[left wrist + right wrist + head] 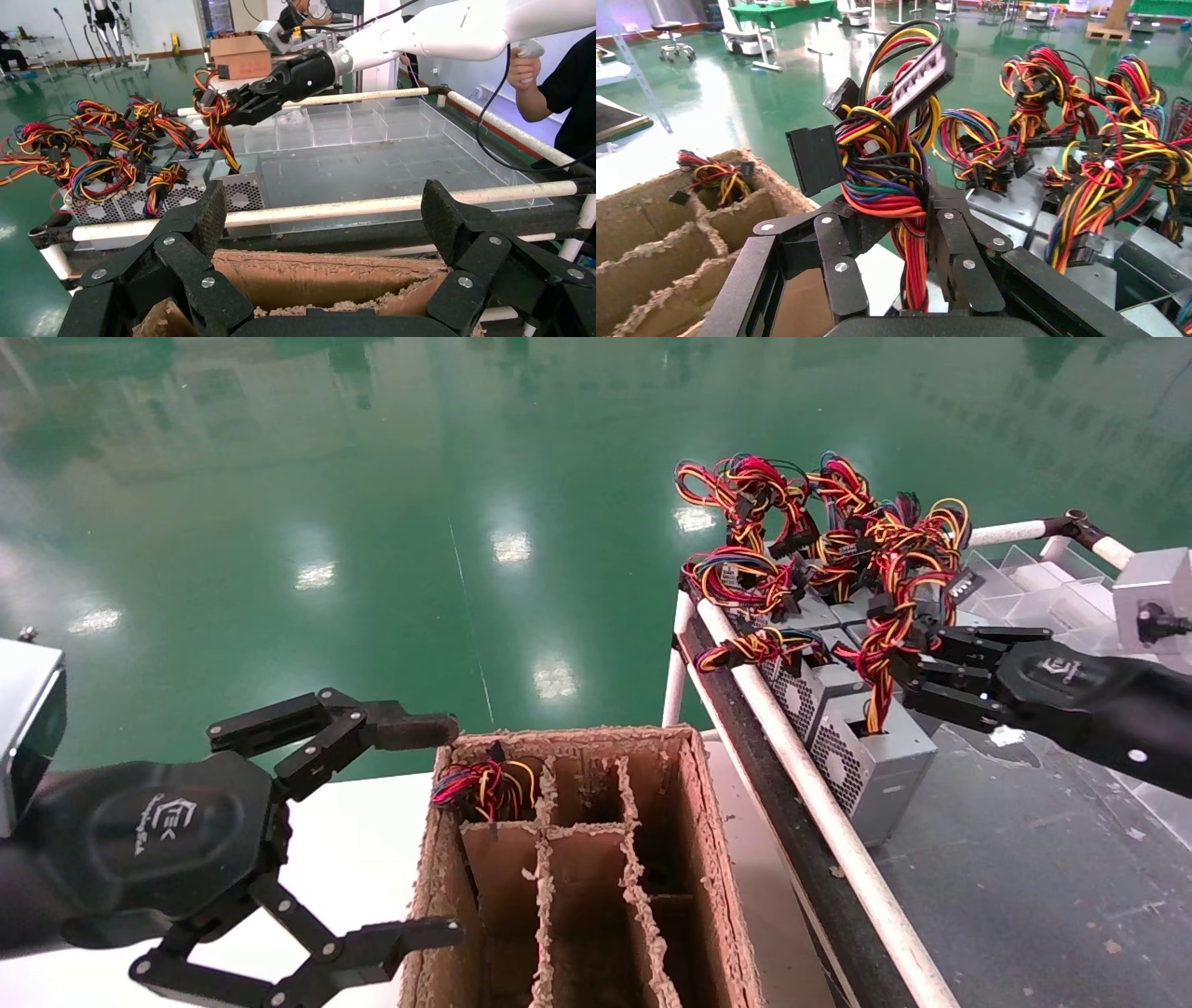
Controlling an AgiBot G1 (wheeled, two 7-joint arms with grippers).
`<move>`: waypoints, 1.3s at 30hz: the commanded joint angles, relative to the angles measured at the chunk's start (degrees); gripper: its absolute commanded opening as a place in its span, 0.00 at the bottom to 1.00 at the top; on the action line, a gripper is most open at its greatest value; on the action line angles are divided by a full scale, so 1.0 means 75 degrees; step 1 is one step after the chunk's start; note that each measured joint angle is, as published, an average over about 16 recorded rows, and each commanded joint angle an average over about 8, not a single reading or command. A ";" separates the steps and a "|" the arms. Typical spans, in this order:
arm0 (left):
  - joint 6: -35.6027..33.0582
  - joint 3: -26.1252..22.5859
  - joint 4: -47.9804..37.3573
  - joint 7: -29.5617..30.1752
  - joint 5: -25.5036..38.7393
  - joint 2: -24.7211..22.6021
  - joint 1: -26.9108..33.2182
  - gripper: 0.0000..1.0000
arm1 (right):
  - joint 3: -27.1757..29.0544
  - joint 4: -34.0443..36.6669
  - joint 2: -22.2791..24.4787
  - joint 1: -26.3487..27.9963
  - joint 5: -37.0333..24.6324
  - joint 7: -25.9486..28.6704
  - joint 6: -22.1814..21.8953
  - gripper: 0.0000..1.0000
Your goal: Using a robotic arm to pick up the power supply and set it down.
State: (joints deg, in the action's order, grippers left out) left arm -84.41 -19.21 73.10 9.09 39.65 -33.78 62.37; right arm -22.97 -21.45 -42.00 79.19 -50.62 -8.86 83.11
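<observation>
My right gripper (905, 680) pinches the power supply's (871, 756) wire bundle (891, 189). Left gripper (438, 831) spread beside the cardboard box (708, 859). Logos unreadable.

Beside the brown pulp divider box (577, 859), silver-grey perforated metal power supply (861, 756) trails red, yellow, orange, black wires (880, 645).

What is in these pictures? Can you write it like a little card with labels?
Right arm: black linked-finger right gripper shut on the red, yellow and black wire bundle of a silver-grey metal power supply
Left arm: black left gripper open, hovering at the box edge
Box: brown cardboard divided box; one back compartment shows wires
Rack: more power supplies stand in a row behind a white rail
</observation>
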 commanded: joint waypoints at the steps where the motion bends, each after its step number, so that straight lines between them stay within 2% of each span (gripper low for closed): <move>1: 0.0000 0.0000 0.0000 0.0000 0.0000 0.0000 0.0000 1.00 | -0.0047 0.0120 -0.0064 0.0095 -0.0081 -0.0011 -0.0040 0.69; 3: 0.0000 -0.0001 0.0000 0.0000 0.0000 0.0000 0.0000 1.00 | -0.0061 0.0228 -0.0082 0.0164 -0.0103 -0.0034 0.0003 0.93; 5: 0.0000 -0.0001 0.0000 -0.0001 -0.0001 0.0000 0.0000 1.00 | -0.0073 0.0324 -0.0091 0.0228 -0.0122 -0.0062 0.0060 1.00; 22: 0.0002 -0.0004 0.0000 -0.0002 -0.0003 0.0002 0.0001 1.00 | -0.0351 0.0903 -0.0080 0.0854 -0.0551 -0.0299 0.0599 1.00; 39: 0.0003 -0.0007 0.0000 -0.0003 -0.0005 0.0003 0.0002 1.00 | -0.0760 0.1289 0.0207 0.1379 -0.1104 -0.0328 0.0937 1.00</move>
State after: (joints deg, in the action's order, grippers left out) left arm -84.39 -19.26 73.10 9.07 39.62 -33.76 62.38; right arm -28.17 -12.06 -40.38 89.34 -57.82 -10.92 90.13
